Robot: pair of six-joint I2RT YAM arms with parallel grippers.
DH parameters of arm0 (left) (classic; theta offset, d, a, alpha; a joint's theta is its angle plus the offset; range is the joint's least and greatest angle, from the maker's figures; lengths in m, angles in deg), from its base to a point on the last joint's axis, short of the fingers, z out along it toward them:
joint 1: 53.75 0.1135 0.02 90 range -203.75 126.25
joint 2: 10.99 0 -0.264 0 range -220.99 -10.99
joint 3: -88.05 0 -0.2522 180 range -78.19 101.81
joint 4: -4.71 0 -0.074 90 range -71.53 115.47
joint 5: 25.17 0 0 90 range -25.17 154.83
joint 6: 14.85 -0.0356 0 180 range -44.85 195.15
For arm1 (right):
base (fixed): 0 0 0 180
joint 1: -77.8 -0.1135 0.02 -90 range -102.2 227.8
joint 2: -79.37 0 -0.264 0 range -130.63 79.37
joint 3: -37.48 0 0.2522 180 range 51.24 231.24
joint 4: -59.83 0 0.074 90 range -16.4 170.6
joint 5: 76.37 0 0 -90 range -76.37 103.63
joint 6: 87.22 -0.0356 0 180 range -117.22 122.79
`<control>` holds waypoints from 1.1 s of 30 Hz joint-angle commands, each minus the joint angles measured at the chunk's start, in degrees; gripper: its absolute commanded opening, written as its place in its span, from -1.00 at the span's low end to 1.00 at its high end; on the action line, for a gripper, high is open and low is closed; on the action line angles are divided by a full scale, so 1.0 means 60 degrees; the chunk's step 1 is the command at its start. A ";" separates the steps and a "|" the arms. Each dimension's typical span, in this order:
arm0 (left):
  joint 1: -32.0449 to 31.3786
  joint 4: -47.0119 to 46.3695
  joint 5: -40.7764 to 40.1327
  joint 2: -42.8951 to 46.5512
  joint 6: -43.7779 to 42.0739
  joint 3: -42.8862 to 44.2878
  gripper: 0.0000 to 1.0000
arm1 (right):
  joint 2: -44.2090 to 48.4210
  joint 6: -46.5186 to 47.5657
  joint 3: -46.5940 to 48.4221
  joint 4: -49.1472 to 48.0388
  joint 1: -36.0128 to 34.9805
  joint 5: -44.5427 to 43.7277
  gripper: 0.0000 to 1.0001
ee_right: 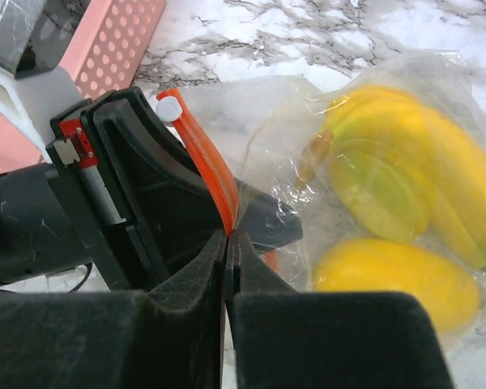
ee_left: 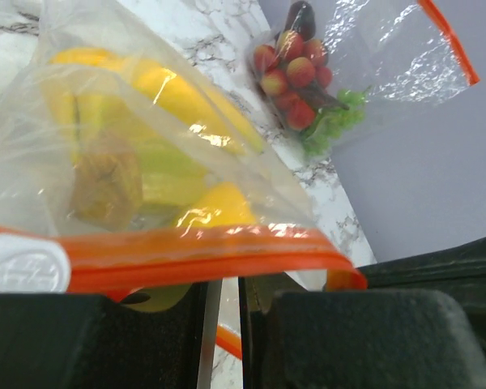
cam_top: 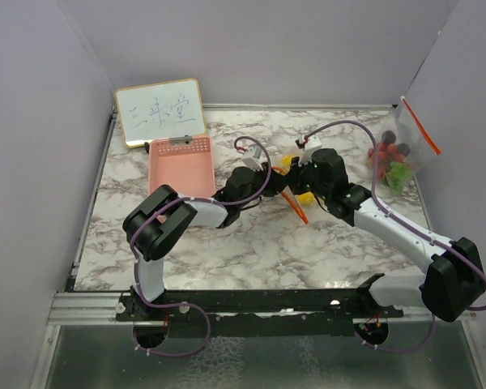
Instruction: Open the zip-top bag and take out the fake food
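Where both arms (cam_top: 227,194) meet over the bench (cam_top: 267,243) in the top view, the zip-top bag (cam_top: 296,207) lies beneath them. Left wrist: banana (ee_left: 170,89) and lemon (ee_left: 219,207) sit inside; the left end effector (ee_left: 223,296) is nearly closed, grip unclear. Right wrist: the right end effector (ee_right: 227,259) clamps the orange zip strip (ee_right: 206,166).

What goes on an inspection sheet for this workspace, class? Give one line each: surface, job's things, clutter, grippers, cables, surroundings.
surface: marble-patterned table.
job's things: zip-top bag at mid-table, with banana and lemon inside; second bag of red and green pieces propped at the right wall.
clutter: pink basket; whiteboard with writing.
grippers: right gripper shut on the bag's orange zip strip; left gripper nearly closed at the same strip, grip unclear.
cables: purple cables run along both arms; no snag seen.
surroundings: plain walls on three sides.
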 commanded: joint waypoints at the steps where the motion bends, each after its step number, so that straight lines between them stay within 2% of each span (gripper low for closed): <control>1: 0.0026 0.0218 0.0351 -0.0010 0.0183 0.0668 -0.66 | 0.0363 -0.0208 -0.0091 -0.0352 -0.0075 0.0243 -0.95; 6: 0.0037 0.0927 0.0124 -0.0756 0.0482 0.1325 -0.66 | 0.0533 -0.0307 -0.0359 -0.0485 -0.0054 0.0136 -0.95; 10: 0.0037 0.1323 -0.0111 -0.1036 0.0065 0.1544 -0.65 | 0.0525 -0.0261 -0.0275 -0.0365 -0.0065 0.0053 -0.95; 17: -0.0021 0.3153 -0.0926 -0.0444 -0.1350 0.1221 -0.53 | 0.0760 -0.0170 -0.0444 -0.0413 -0.0068 -0.0290 -0.95; 20: -0.0117 0.4141 -0.1707 -0.0149 -0.1959 0.0970 -0.50 | 0.0706 -0.0140 -0.0469 -0.0488 -0.0065 -0.0356 -0.95; 22: -0.0132 0.4225 -0.1916 0.0074 -0.2209 0.0610 -0.48 | 0.0636 -0.0134 -0.0480 -0.0515 -0.0061 -0.0392 -0.95; 27: -0.0479 0.3190 -0.1582 0.0672 -0.2999 -0.0139 -0.12 | 0.0589 -0.0109 -0.0580 -0.0630 -0.0066 -0.0380 -0.95; 33: -0.1032 0.2307 -0.0613 0.0295 -0.4329 0.0360 0.20 | 0.0824 -0.0104 -0.0720 -0.0636 -0.0074 -0.0231 -0.95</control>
